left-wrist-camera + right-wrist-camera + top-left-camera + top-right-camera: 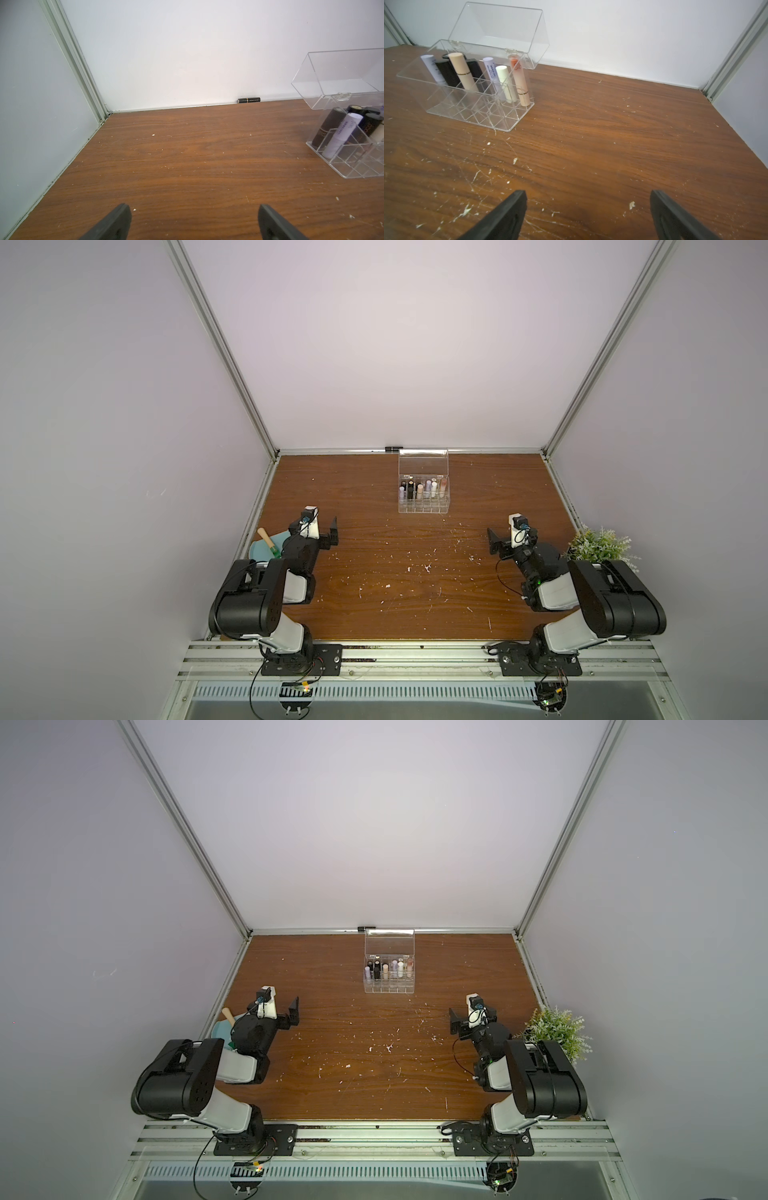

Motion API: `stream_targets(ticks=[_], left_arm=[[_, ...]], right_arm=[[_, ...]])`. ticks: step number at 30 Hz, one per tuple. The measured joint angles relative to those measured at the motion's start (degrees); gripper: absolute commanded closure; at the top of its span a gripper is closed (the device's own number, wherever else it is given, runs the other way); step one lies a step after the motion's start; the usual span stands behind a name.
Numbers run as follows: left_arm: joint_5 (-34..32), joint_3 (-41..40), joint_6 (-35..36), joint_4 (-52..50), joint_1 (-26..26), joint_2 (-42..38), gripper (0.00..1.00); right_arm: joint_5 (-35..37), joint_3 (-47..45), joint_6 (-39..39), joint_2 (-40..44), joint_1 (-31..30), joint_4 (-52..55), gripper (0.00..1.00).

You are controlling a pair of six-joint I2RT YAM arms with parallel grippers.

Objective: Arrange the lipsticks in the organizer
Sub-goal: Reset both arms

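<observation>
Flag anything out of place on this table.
One black lipstick lies on its side against the back wall, outside the organizer, where the other lipsticks stand.

organizer on worktop at 12 o'clock, near back wall, lid raised behind it. lipsticks upright in its rear compartments. stray lipstick lying along back wall, at organizer's 11 o'clock, apart from it. dustpan at worktop's 9 o'clock edge, partly under left arm. plant at 3 o'clock edge.
</observation>
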State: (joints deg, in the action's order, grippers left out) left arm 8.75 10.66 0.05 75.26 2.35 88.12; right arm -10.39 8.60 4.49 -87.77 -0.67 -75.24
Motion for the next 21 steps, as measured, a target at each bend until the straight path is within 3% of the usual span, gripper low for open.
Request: stream_targets(ticks=[16, 21], left_arm=[[0.0, 0.0, 0.0, 0.0, 0.0, 0.0, 0.01], [0.0, 0.0, 0.0, 0.0, 0.0, 0.0, 0.01]], right_arm=[[0.1, 3.3, 0.0, 0.0, 0.3, 3.1, 0.0], [6.4, 3.3, -0.4, 0.0, -1.9, 3.2, 0.0]])
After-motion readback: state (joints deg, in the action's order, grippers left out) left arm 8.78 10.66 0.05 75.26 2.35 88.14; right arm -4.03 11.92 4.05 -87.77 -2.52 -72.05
